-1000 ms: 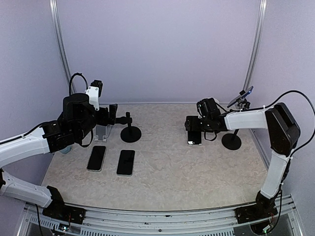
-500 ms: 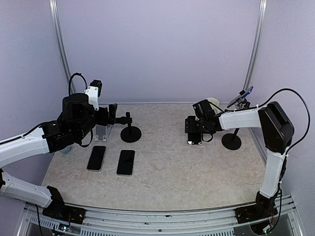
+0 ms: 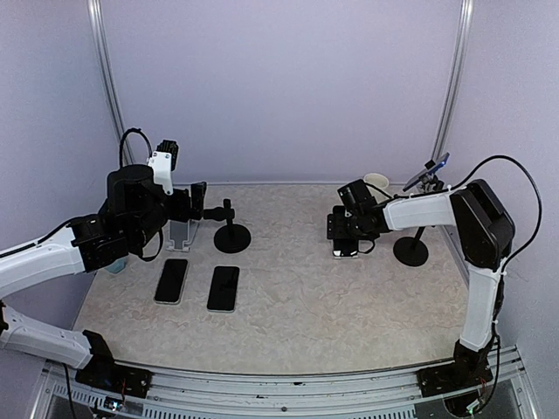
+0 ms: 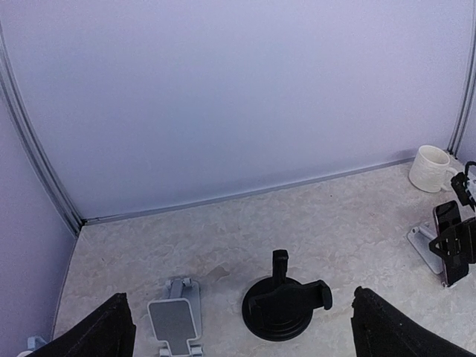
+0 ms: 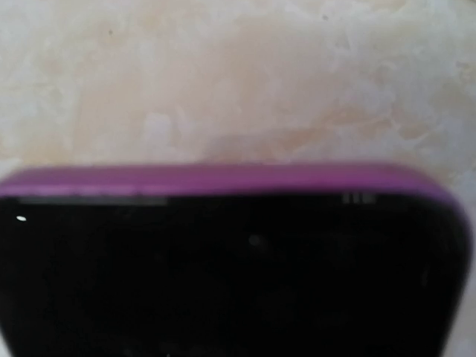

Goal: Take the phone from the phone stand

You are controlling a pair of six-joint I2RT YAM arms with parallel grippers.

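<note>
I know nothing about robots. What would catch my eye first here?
The right gripper hangs close over a phone propped on a small stand right of the table's middle, so close that its wrist camera shows little but the phone's purple edge. Near the left arm, two dark phones lie flat side by side, and another phone perches high on a black stand at the far right.

Robot test cell in a laboratory.
Plain lavender panels joined by aluminium corner posts close in the space behind and to either side of the left end effector and right end effector. Below them lies a marble-patterned desk. Nearer than both, a metal rail at the desk's edge anchors the two white-and-black arms.
</note>
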